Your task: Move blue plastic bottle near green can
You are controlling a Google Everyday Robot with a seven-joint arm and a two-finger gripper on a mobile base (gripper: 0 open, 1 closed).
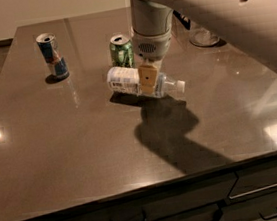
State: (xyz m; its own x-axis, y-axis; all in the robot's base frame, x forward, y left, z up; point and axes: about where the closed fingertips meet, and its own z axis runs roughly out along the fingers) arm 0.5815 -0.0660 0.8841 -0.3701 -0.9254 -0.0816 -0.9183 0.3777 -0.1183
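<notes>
Blue plastic bottle (pixel 122 80) held horizontal, cap to the right, just in front of the green can (pixel 121 51). The gripper (pixel 148 81) reaches down from above, fingers pinching the bottle's mid-body, probably to balance it, apparently slightly clear of the table (pixel 57 142).

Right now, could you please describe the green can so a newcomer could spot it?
On the dark table, find the blue plastic bottle held sideways by the gripper. The green can stands upright just behind it, green with a silver top, unlike the slimmer blue, red and silver can far left.
</notes>
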